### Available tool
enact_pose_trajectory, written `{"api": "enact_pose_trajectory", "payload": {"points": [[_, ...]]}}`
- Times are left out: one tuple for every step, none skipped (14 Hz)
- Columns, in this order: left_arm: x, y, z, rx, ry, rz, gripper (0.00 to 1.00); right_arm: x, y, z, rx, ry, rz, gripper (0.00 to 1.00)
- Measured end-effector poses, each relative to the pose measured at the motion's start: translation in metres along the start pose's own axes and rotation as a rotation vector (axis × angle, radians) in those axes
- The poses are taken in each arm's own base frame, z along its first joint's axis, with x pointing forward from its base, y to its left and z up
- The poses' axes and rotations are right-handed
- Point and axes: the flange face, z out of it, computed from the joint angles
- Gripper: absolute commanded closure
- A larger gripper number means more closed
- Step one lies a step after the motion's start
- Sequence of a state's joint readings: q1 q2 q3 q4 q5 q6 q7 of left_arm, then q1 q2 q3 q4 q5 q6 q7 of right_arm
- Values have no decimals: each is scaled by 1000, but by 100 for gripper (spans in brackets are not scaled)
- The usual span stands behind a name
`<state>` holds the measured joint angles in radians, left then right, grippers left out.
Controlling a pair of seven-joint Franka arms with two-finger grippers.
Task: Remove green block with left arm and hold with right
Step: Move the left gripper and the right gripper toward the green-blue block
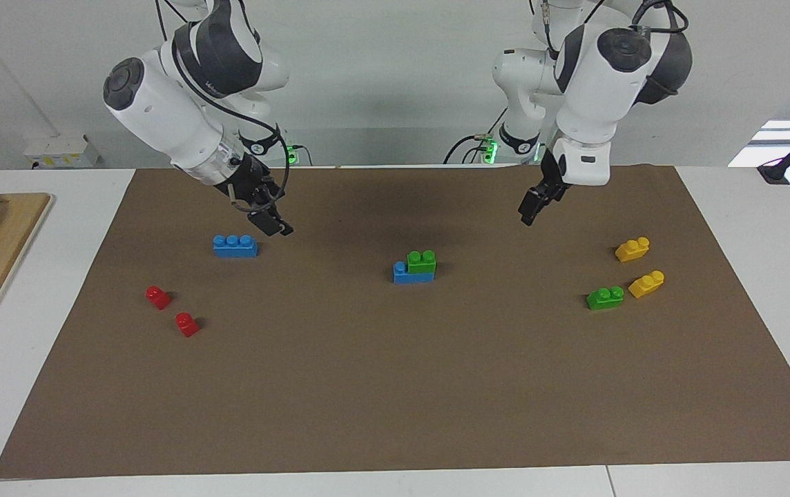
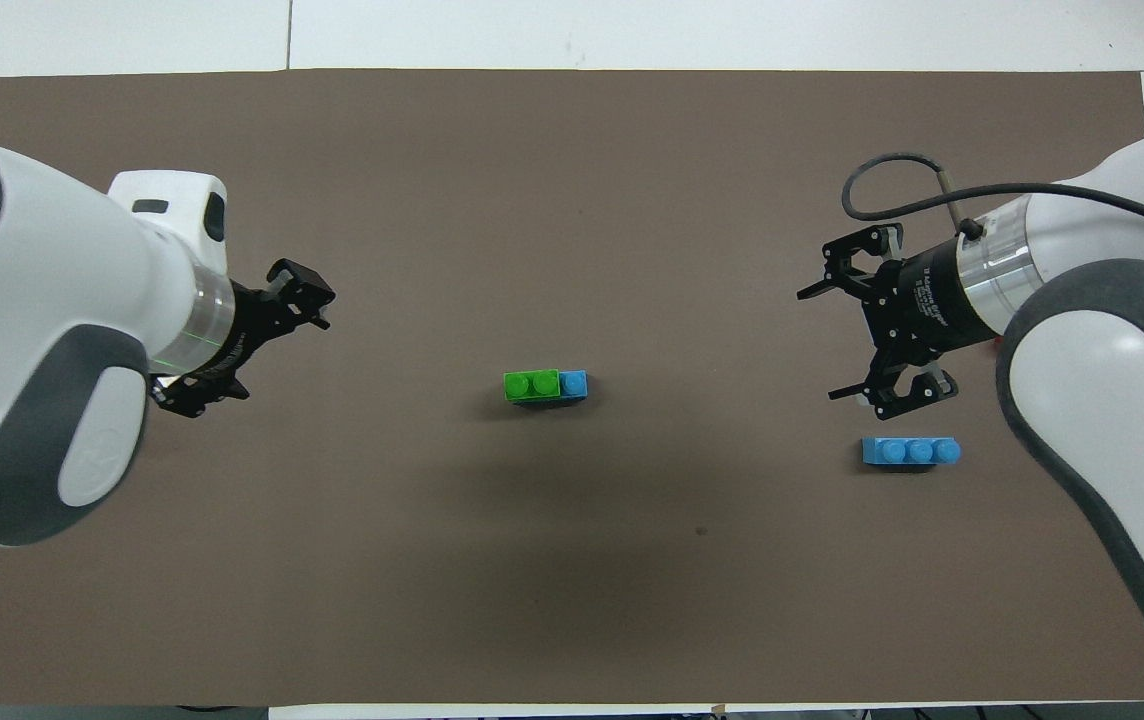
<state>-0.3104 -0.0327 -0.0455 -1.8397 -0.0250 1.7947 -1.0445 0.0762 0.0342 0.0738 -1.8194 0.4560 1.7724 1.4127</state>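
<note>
Plainly, both sets of jaws stand wide and hold nothing. The left gripper (image 1: 527, 215) hangs in the air over bare mat between the middle and the yellow bricks; the right gripper (image 1: 272, 225) hangs just beside the lone blue three-stud brick (image 1: 235, 246).

The green block (image 1: 422, 260) to be pulled off sits on one end of a blue brick (image 1: 409, 275) in the middle of the brown mat (image 1: 395, 386), well apart from both grippers.

The trouble I'd expect: a second green brick (image 1: 605, 297) lies loose toward the left arm's end, next to two yellow bricks (image 1: 632, 249), and could be taken by mistake. And if the right gripper does not pin the blue base, a pull would probably lift the whole stack or skid it.

From overhead the arms cover the loose green, yellow and red bricks (image 1: 158, 297). How firmly the studs are seated I can't tell.
</note>
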Motion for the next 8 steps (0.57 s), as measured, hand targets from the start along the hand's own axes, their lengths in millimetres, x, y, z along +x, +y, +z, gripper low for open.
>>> {"api": "enact_pose_trajectory", "payload": {"points": [[-11,9,9,-2,1,-77,0,0,-3,9,3,-20,48,3],[-18,17,19,-1,0,-152,0,0,-6,17,7,-39,88,3],[-22,24,29,-2,0,-228,0,-1,-8,25,18,-50,131,3],[-24,32,37,-7,1,-302,0,-5,-11,34,33,-58,172,3],[-26,38,44,-18,3,-374,0,-11,-12,43,42,-59,199,3],[-26,43,47,-36,2,-444,0,-19,-12,53,48,-55,209,3],[-25,48,49,-59,0,-522,0,-26,-12,63,55,-50,208,3],[-24,52,52,-74,-2,-593,0,-33,-11,72,62,-45,203,3]]}}
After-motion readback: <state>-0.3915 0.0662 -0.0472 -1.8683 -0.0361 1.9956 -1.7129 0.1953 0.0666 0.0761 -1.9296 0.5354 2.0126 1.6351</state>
